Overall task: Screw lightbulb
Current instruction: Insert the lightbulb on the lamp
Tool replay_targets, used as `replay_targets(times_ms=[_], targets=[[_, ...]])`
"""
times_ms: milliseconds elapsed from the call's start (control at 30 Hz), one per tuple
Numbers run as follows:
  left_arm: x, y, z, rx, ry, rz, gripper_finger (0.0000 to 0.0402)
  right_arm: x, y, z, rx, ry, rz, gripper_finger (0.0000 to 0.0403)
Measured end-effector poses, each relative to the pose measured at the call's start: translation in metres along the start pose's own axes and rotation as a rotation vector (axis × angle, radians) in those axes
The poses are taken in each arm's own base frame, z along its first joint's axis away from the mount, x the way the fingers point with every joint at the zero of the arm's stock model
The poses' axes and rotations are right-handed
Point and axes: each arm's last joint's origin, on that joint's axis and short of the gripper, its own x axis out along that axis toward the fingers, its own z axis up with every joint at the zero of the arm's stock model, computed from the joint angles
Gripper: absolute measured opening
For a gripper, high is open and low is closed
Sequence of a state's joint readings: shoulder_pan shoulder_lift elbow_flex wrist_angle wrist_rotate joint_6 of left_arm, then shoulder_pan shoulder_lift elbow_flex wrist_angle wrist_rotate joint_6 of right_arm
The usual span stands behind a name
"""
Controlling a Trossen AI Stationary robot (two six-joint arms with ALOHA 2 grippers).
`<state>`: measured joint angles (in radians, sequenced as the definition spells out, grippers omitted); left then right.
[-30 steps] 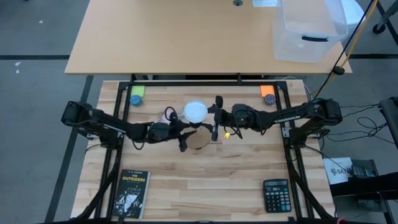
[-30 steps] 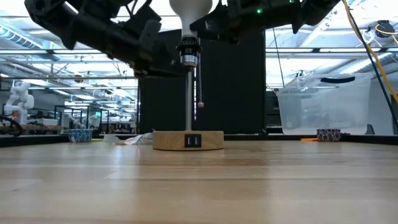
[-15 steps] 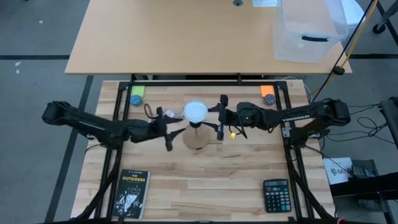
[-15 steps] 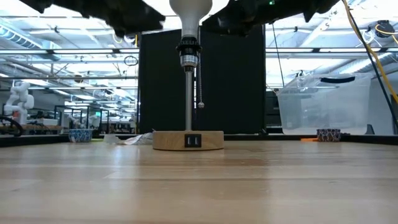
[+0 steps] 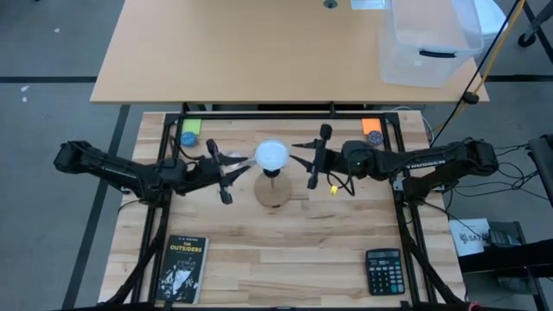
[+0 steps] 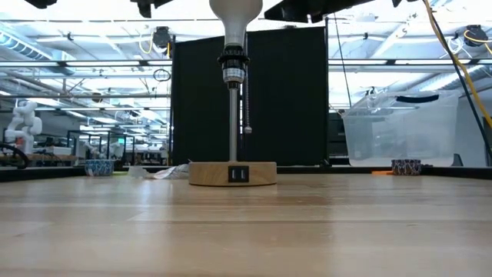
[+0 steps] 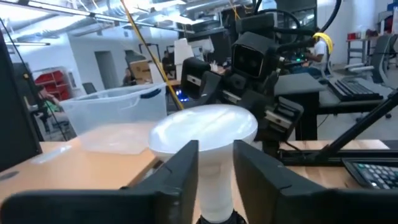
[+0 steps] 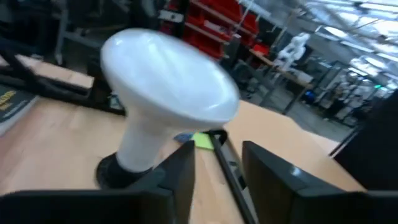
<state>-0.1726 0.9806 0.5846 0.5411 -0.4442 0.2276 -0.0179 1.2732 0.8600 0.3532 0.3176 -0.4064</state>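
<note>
The white lightbulb [image 5: 271,155] stands upright with its base in the black socket [image 6: 233,65] atop the tan wooden stand [image 5: 275,193], mid-table. It also shows in the low view [image 6: 236,14], the left wrist view [image 7: 205,129] and the right wrist view [image 8: 166,74]. My left gripper [image 5: 221,171] is open, a short way to the bulb's left, pointing at it [image 7: 216,149]. My right gripper [image 5: 317,158] is open, a short way to the bulb's right, also pointing at it [image 8: 217,149]. Neither touches the bulb or the stand.
A book [image 5: 181,269] lies at the near left and a calculator [image 5: 384,270] at the near right. Green [image 5: 190,135] and orange [image 5: 371,130] items sit at the far corners. A pull chain [image 6: 247,108] hangs beside the stand's post. A clear bin [image 5: 428,39] stands on the table behind.
My left gripper has drawn back from the stand toward the table's left edge, and my right gripper has drawn back from the bulb toward the right edge. Both have risen, the left one out of the low view. The bulb and stand have stayed in place.
</note>
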Motion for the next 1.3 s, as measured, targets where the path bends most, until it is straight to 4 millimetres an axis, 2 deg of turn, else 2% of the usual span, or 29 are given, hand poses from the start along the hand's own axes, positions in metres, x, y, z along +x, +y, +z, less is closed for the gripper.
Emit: replay_targets(times_ms=[167, 367, 633, 1300], targets=[[0.000, 0.000, 0.003, -0.019, -0.032, -0.015, 0.0062, 0.000, -0.002, 0.005, -0.003, -0.048, -0.024, 0.0066], [0.002, 0.000, 0.001, -0.046, -0.027, -0.032, 0.0040, 0.000, -0.003, 0.007, -0.004, -0.072, -0.030, 0.0006], [0.016, 0.007, -0.013, -0.087, 0.019, -0.040, 0.0036, 0.000, 0.000, 0.008, -0.002, -0.076, -0.020, 0.0001], [0.020, 0.021, -0.018, -0.114, 0.039, 0.019, 0.0036, -0.002, 0.014, 0.010, -0.043, -0.077, 0.026, 0.0000]])
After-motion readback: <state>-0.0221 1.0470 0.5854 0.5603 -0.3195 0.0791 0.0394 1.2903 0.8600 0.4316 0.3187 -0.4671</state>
